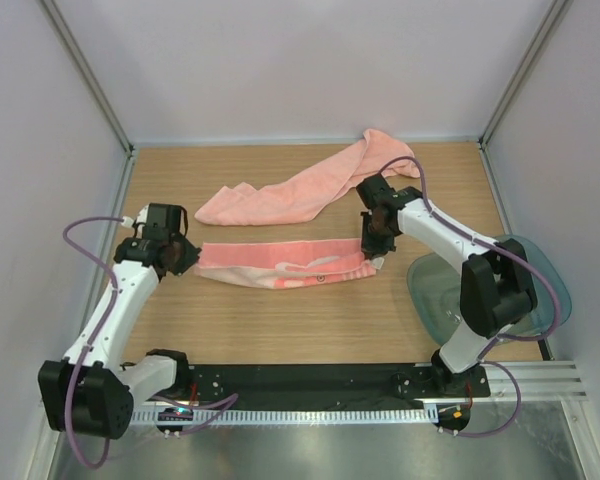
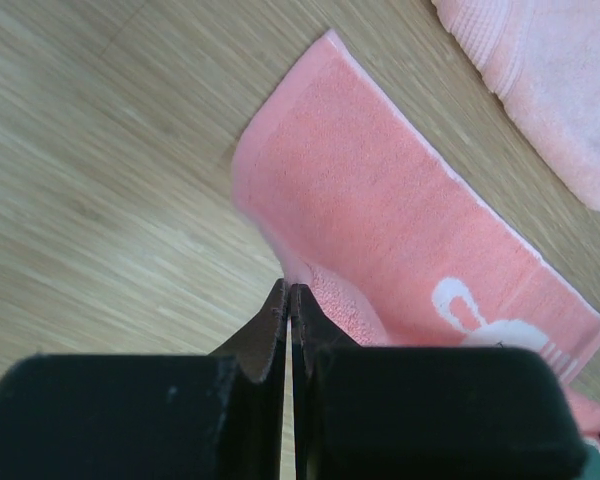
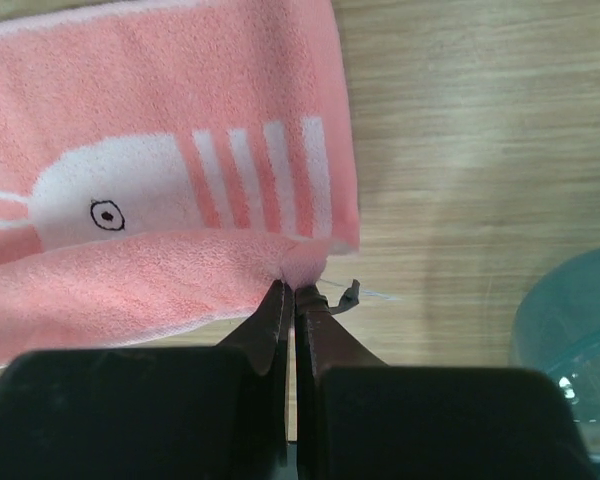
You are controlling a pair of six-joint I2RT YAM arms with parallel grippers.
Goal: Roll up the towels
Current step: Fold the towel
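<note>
You had both pincers clamped on one towel's ends.
Your left gripper (image 2: 288,292) was shut on the plain end and your right gripper (image 3: 292,288) on the striped end of the smaller salmon-pink terry towel (image 1: 280,266), which lay mid-table. The long plain salmon-pink towel (image 1: 300,192) lay behind it. The right wrist view showed the eye on its white figure. The translucent teal plastic tray (image 1: 427,290) sat to the right, largely hidden beneath your right arm.
</note>
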